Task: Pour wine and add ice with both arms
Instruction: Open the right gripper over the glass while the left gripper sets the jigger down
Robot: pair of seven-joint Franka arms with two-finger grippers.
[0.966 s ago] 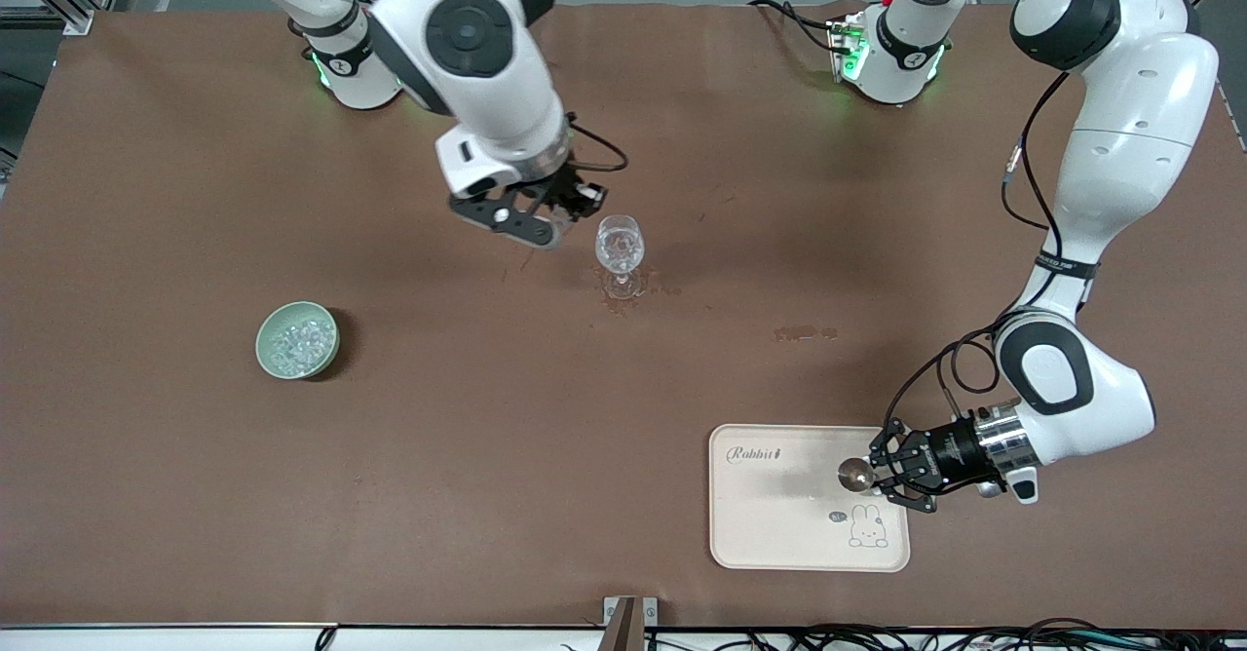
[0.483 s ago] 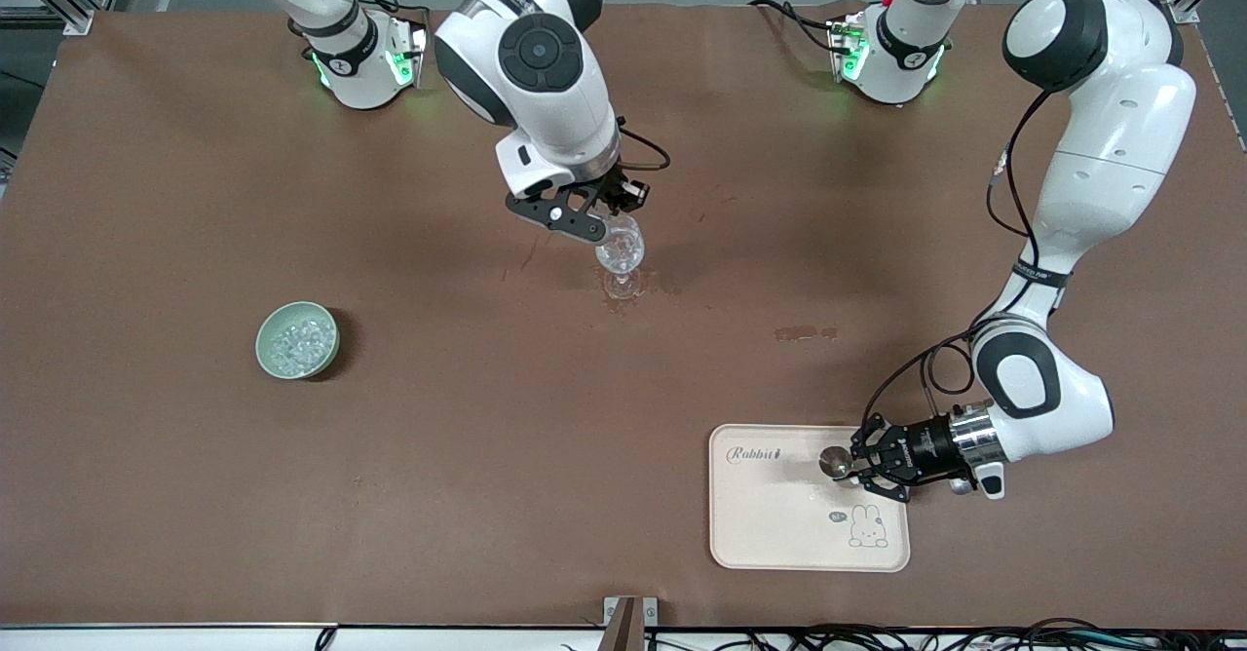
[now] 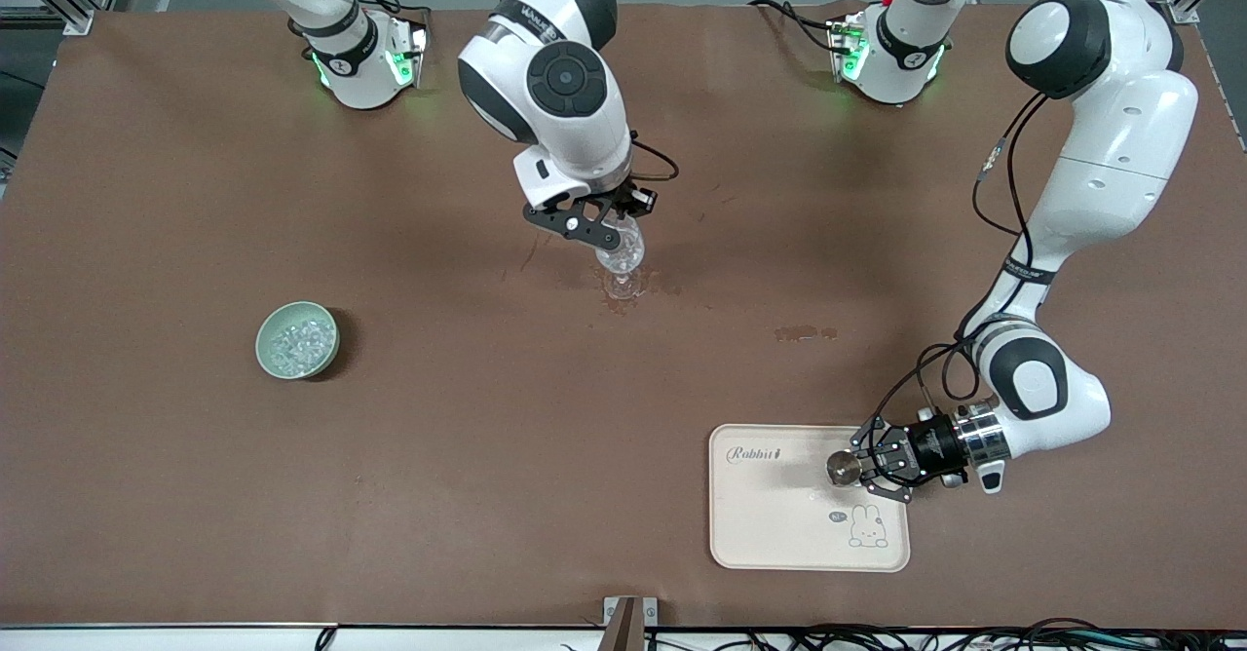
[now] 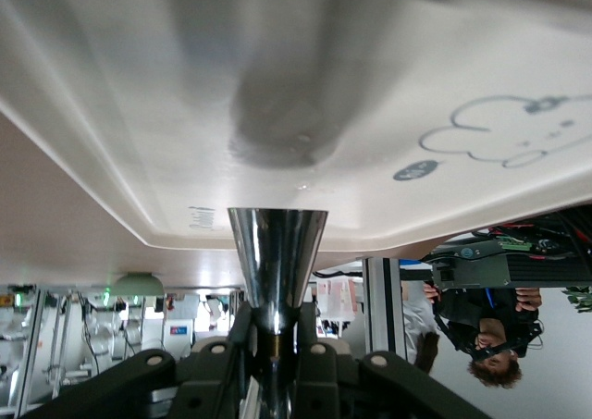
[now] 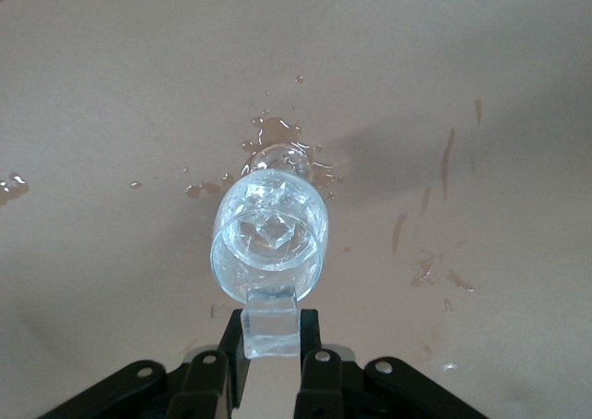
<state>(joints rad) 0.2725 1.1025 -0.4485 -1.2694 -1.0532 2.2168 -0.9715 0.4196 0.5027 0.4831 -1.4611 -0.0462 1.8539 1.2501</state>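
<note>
A clear stemmed glass (image 3: 622, 253) stands mid-table with ice chunks in it; it also shows in the right wrist view (image 5: 270, 234). My right gripper (image 3: 606, 230) is just over its rim, shut on a clear ice cube (image 5: 270, 325) held between the fingers (image 5: 236, 345). A pale green bowl (image 3: 297, 340) of ice (image 3: 300, 339) sits toward the right arm's end. My left gripper (image 3: 861, 467) is shut on a shiny metal cup (image 3: 840, 468) lying sideways over the cream tray (image 3: 779, 534). In the left wrist view the cup (image 4: 277, 257) points at the tray (image 4: 388, 86).
Wet brown spill marks lie round the glass foot (image 3: 623, 302) and between the glass and the tray (image 3: 804, 332). The tray bears a rabbit drawing (image 3: 867, 526). A small bracket (image 3: 628, 617) sits at the table's front edge.
My right gripper has moved toward the left arm's end and now hangs over the glass rim. My left gripper has shifted slightly over the tray with the metal cup.
</note>
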